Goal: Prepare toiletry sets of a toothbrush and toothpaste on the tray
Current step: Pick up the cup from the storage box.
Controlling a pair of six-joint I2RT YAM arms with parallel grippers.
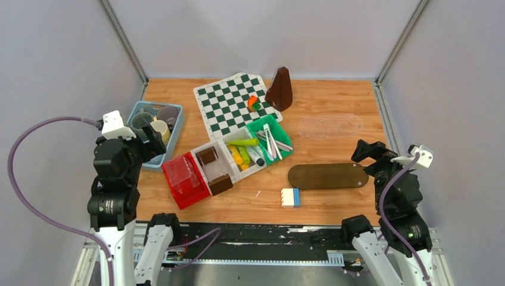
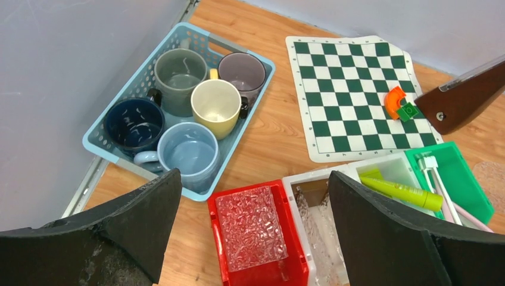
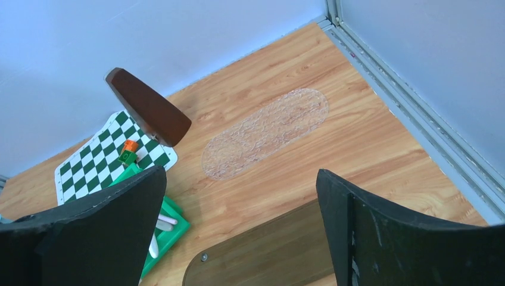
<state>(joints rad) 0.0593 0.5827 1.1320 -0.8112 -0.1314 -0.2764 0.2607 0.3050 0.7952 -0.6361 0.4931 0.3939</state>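
Nothing looks begun, I'd judge: the left claw [image 2: 253, 196] and right claw [image 3: 238, 179] both hang empty with fingers spread wide, the mugs [image 2: 215, 107] sit in the blue basket [image 2: 110, 146] just ahead of the left one, and the tray [image 3: 268, 244] lies bare below the right, so lifting out a mug likely comes first

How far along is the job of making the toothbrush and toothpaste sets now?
Nothing looks done yet. All five mugs sit in the blue basket, the toothbrushes lie in the green bin and the tubes in the white bin. The dark oval tray holds nothing. Nothing is in hand: the left gripper and the right gripper are open and empty. Every set is left to build.
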